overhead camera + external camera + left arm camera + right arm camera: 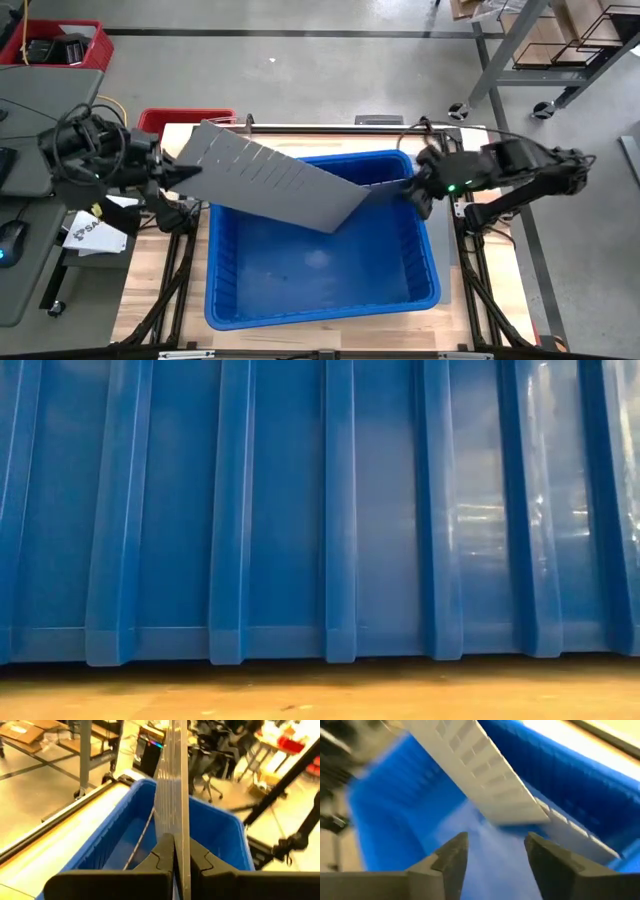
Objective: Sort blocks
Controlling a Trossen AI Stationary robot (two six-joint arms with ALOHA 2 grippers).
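Note:
My left gripper [190,170] is shut on a large grey slotted divider panel [275,185], which reaches out over the far left part of the blue bin [320,310]. The left wrist view shows this panel [172,785] edge-on between the fingers. My right gripper [415,190] is open at the bin's far right corner, its fingers [452,855] apart and short of the panel [485,775]. A second grey panel [385,187] leans against the bin's far wall. No blocks show in any view. My left gripper pinches the panel's left edge [175,837] between its two fingers. The fingers come level from the table's left. The panel is lifted clear of the table, and its free right end [340,215] hangs over the inside of the bin.
The bin's ribbed blue wall [320,510] fills the low view. A red crate [185,120] stands behind the bin at the far left. Papers [95,230] lie off the table's left edge. Narrow strips of bare wood [150,290] flank the bin.

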